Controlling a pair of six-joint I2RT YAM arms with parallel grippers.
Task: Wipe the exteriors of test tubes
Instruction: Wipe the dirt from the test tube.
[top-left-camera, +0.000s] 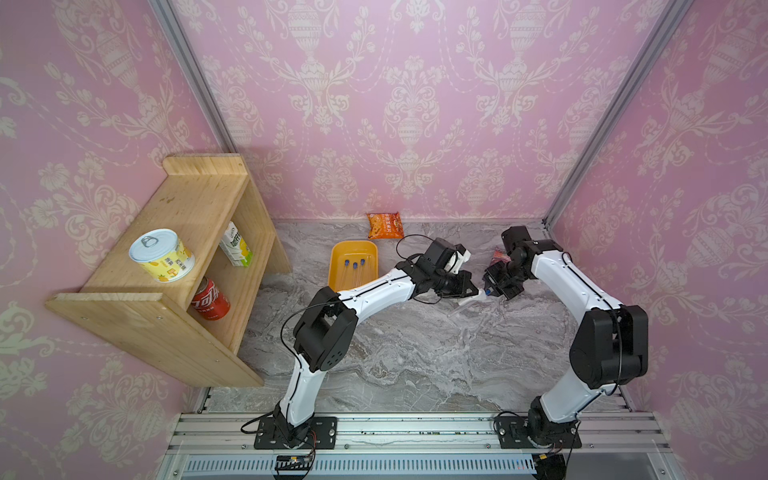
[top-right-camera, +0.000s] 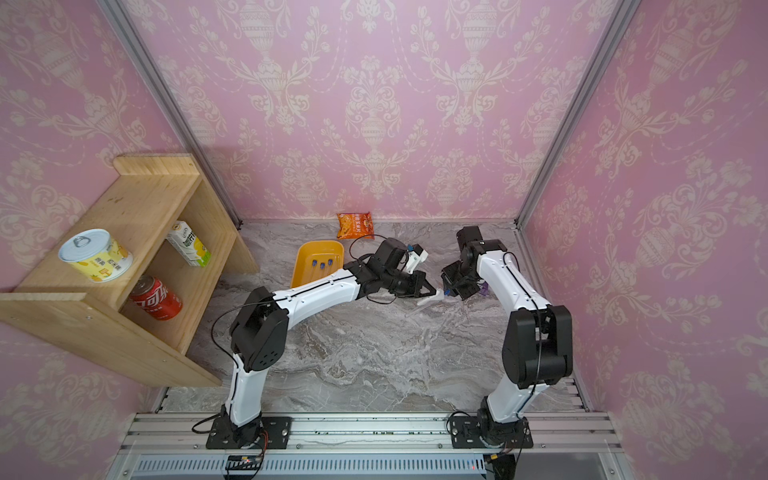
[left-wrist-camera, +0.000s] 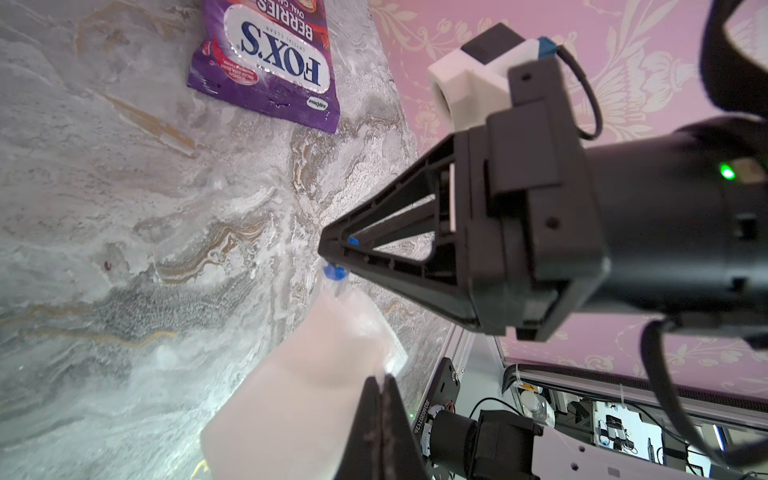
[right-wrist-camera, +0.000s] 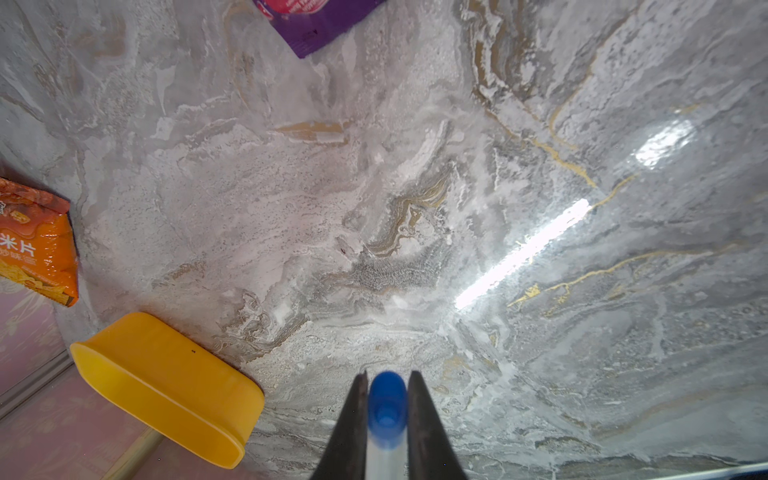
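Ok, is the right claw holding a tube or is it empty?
Holding one. The right claw is shut on a tube, whose blue cap sits pinched at the tips in the right wrist view.

Judged a robotics lab cell staged as a home corner. Walled by pink wallpaper panels (top-left-camera: 415, 104) held in aluminium posts (top-left-camera: 195, 79); floored with a marble-print tabletop (top-left-camera: 415, 365). Noted two arms (top-left-camera: 374, 293) bolted to a slotted rail (top-left-camera: 415, 428), and a wooden shelf (top-left-camera: 124, 328) with a tin (top-left-camera: 162, 255), a carton (top-left-camera: 235, 244) and a soda can (top-left-camera: 210, 299). Glimpsed benches (left-wrist-camera: 615, 428) and equipment past the frame in the left wrist view.
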